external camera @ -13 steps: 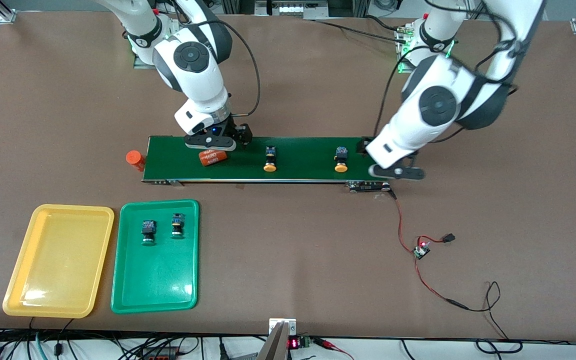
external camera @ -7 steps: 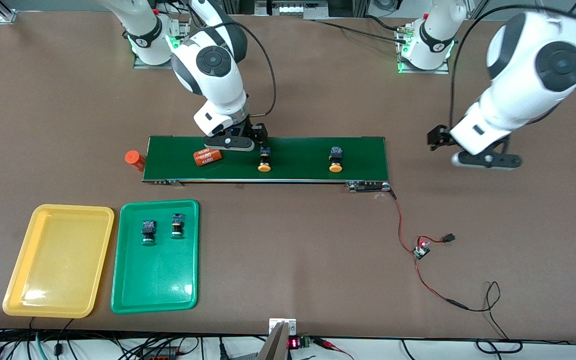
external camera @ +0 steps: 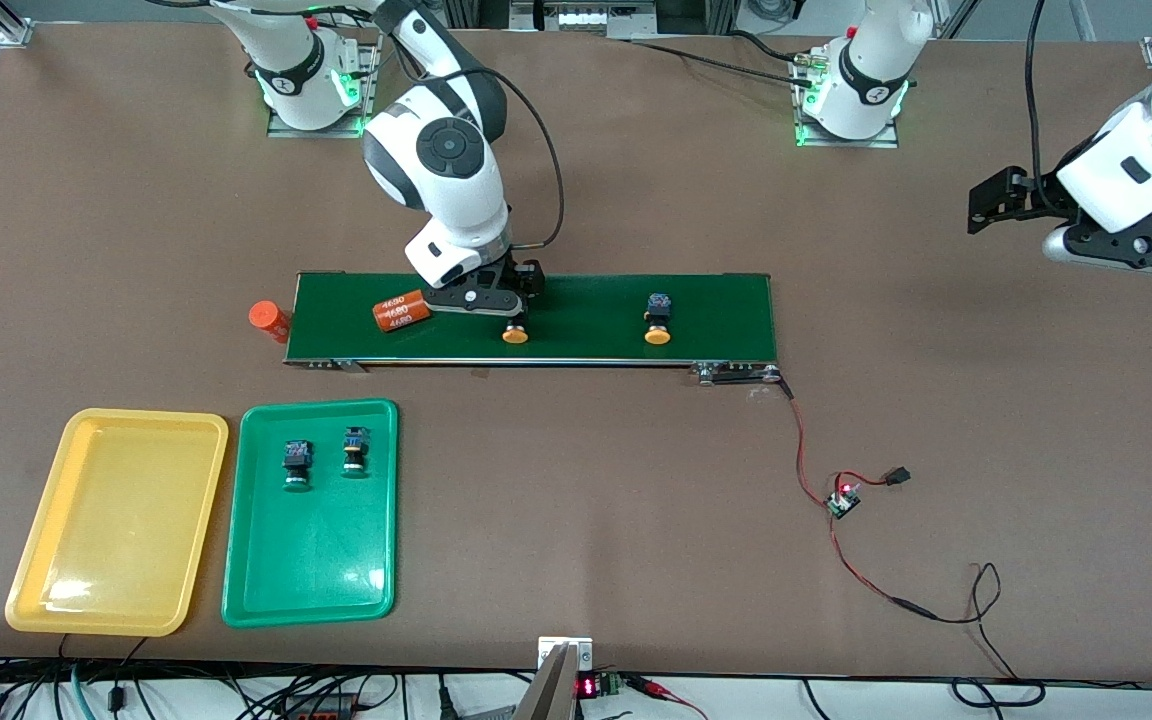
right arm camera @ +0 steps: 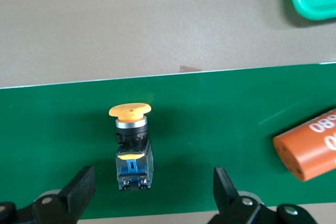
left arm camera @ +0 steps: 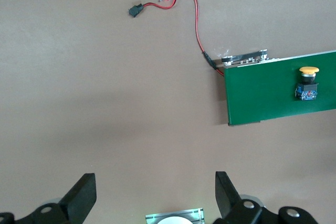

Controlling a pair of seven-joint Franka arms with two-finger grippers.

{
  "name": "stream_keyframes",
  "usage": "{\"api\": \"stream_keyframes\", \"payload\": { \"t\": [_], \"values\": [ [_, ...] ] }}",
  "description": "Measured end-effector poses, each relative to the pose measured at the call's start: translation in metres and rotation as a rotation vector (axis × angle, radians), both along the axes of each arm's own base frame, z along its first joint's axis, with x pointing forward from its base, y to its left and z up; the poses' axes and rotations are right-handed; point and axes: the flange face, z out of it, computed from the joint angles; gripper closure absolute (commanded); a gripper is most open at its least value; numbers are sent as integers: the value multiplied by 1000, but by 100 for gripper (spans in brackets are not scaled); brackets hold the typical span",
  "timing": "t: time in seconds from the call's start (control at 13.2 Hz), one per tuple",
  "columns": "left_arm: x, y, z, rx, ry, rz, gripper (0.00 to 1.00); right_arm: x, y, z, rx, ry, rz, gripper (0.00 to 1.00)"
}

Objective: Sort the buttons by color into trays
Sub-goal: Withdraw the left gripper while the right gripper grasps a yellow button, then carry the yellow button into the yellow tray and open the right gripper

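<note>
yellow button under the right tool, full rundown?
The yellow button lies on its side on the dark green conveyor belt, beside the orange cylinder. It has a round orange-yellow cap, a silver collar, and a black body with blue and yellow parts at the rear. The cap points toward the front camera. The right tool hangs open over it, fingers either side, not touching.

Robotics laboratory, brown table (external camera: 576, 520), small conveyor belt (external camera: 716, 300) at its centre, loose wired circuit board (external camera: 842, 500) near the belt
</note>
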Motion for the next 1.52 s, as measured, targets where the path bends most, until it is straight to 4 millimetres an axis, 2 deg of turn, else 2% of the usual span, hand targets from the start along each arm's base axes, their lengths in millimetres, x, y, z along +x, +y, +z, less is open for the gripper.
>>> {"api": "stream_keyframes", "payload": {
  "t": [0.23, 0.38, 0.46, 0.61, 0.68, 0.76, 0.84, 1.21, 1.37, 1.52],
  "values": [
    [13, -6, 7, -10, -116, -7, 0, 0, 2, -22, -4, 19, 4, 0],
    [15, -1, 8, -10, -125, 3, 0, 0, 3, -33, -2, 23, 8, 9],
    [15, 4, 8, -9, -125, 11, 0, 0, 2, -40, -12, 24, 16, 22],
    [14, 13, 7, -7, -108, 27, 0, 0, 1, -49, -27, 24, 31, 62],
    [12, 18, 6, -6, -90, 36, 0, 0, 1, -51, -29, 25, 33, 79],
    [10, 22, 7, -5, -79, 44, 0, 0, 1, -51, -30, 25, 32, 93],
    [10, 25, 9, -4, -74, 48, 0, 1, 0, -51, -30, 24, 31, 100],
    [9, 25, 10, 0, -71, 93, 0, 17, -8, -38, -29, -1, 4, 100],
    [9, 25, 10, 0, -71, 95, 0, 34, -22, -17, -39, -22, -28, 100],
    [9, 25, 9, 0, -70, 95, 0, 68, -57, 23, -61, -36, -50, 100]
  ]
}}
